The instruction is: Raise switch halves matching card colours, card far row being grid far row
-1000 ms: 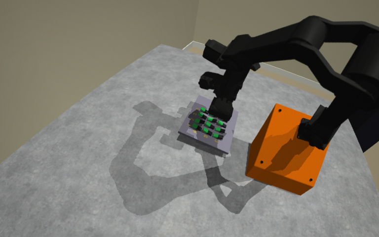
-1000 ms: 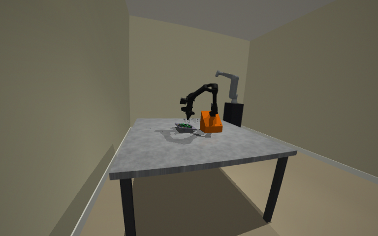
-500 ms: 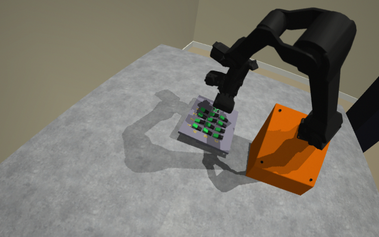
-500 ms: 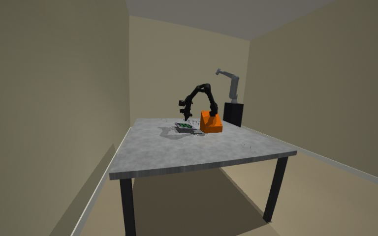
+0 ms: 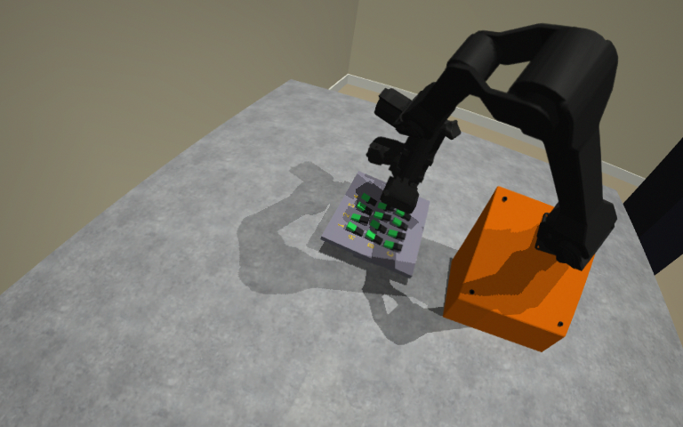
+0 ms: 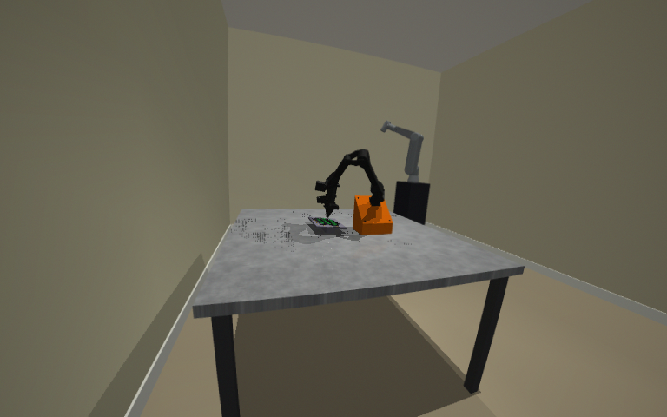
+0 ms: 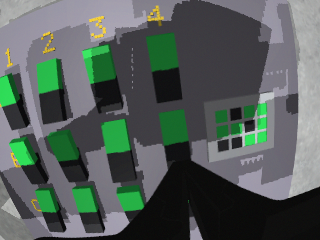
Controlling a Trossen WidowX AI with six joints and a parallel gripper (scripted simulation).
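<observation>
The panel [image 5: 347,242] [image 7: 285,125] holds switches in rows A, B and C and columns 1 to 4. Each switch has a green far half and a dark near half. In the wrist view, A4 [image 7: 164,52], A3 [image 7: 101,67] and B3 [image 7: 116,136] show whole. My gripper [image 7: 182,168] [image 6: 327,215] is shut and empty. Its tips appear over the near end of B4 [image 7: 173,127]; contact cannot be told. It hides C4. The card [image 7: 212,150] shows green, dark, green, green in its far row; green, green, dark, green; then dark, dark, green, green. Which ends are raised is hard to tell.
The orange base block [image 5: 528,261] [image 6: 376,227] stands on the arm's side of the panel. The grey table [image 5: 201,352] [image 6: 344,270] bears both. A grey second arm [image 6: 415,152] stands on a black pedestal [image 6: 412,201] beyond the table.
</observation>
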